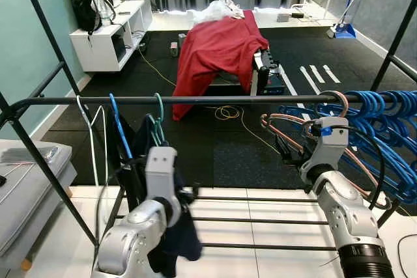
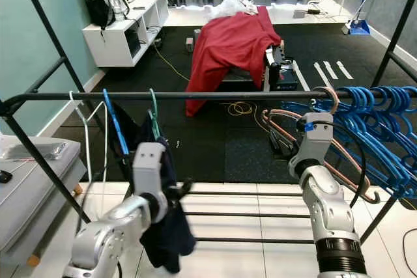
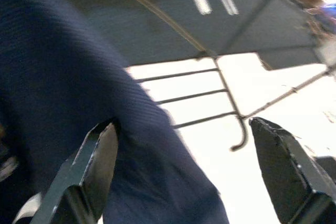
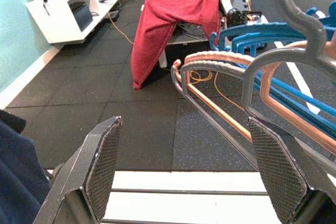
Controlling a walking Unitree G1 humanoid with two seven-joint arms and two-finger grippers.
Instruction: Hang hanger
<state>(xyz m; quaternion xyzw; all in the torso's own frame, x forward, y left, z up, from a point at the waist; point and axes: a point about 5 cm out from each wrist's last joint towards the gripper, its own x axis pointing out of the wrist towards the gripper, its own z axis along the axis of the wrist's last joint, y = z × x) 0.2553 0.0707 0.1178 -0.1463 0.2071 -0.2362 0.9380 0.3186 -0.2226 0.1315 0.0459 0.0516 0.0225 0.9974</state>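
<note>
Hanger (image 1: 156, 125), the teal one, hooks over the rail (image 1: 195, 100) toward the rack's left end, a dark garment (image 1: 171, 226) draped from it and sagging low, so the hanging looks largely done. Just left of it a blue hanger (image 1: 117, 122) and a white hanger (image 1: 91, 128) share the same stretch of rail, presumably grouped there as the finished ones. The left gripper (image 3: 184, 171) sits below the rail right against the garment, its fingers spread wide; the cloth brushes one finger (image 3: 97, 161), but whether any of it is caught is hard to say, since the wrist view is blurred. Beyond the rack, mid-room, a red cloth (image 1: 218, 50) covers some machine. Further right the right gripper (image 4: 194, 166) hovers just under the rail, fingers spread apart and holding nothing, facing a pink hanger (image 1: 293, 128) and a grey hanger (image 4: 294, 51) hooked there. At the far right a blue bunch (image 1: 384, 122) of hangers crowds the rail, likely spare stock.
</note>
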